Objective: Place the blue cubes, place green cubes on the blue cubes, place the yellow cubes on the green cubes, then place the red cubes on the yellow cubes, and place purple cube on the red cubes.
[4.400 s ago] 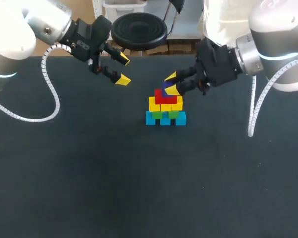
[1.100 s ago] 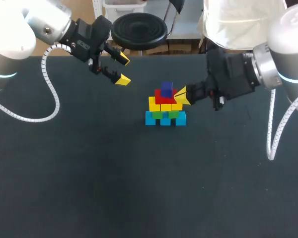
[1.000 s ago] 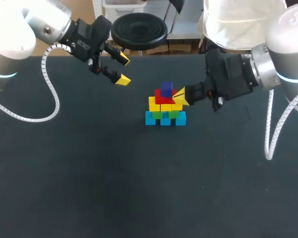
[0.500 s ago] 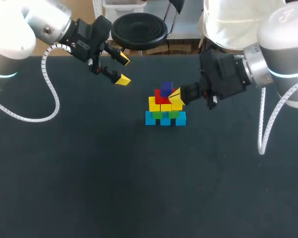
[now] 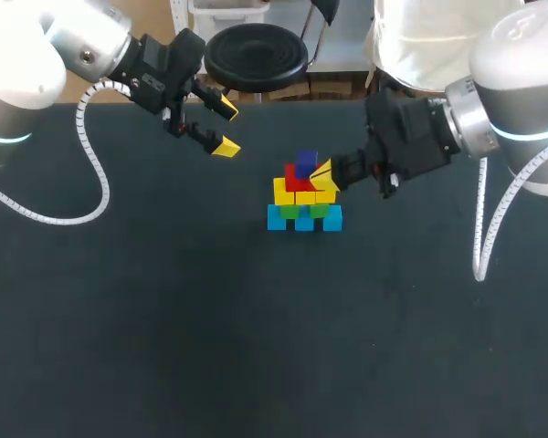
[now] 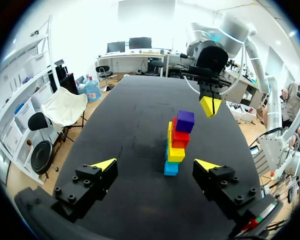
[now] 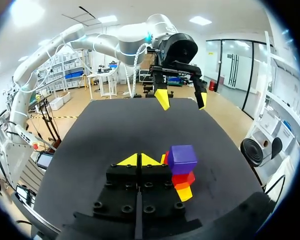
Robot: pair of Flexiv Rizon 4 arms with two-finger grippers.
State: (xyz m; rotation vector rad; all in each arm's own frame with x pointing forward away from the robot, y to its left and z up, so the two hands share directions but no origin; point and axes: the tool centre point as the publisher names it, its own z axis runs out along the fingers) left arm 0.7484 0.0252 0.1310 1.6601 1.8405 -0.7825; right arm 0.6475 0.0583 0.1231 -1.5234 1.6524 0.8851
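The right gripper (image 5: 323, 174) was found with its two yellow tips pressed together and nothing held between them. It was set against the right side of the stack, at about the level of the red cubes (image 5: 295, 180). Whether contact was actually made could not be told. In the right wrist view the purple cube (image 7: 183, 158) was seen just beside those closed tips, seated on top of the stack. The left gripper (image 5: 226, 128) was held with its fingers spread and empty, well apart from the stack, behind it and to its left.

The stack was seen built in full: blue cubes (image 5: 303, 220) at the base, then green cubes (image 5: 300, 210), yellow cubes (image 5: 283, 192), red, and purple on top (the purple one appeared slightly offset on the red layer).

The step in hand was judged to be a tidying nudge, or a withdrawal after placing. If a push was intended, it was best kept light and level, since the narrow upper layers could be toppled easily. Any retreat was best made straight away from the stack, never across it.

The table (image 5: 256, 347) was seen as a dark, matte surface under the stack. Room for a retreat was judged to be available on the stack's right, the side from which the arm came in.
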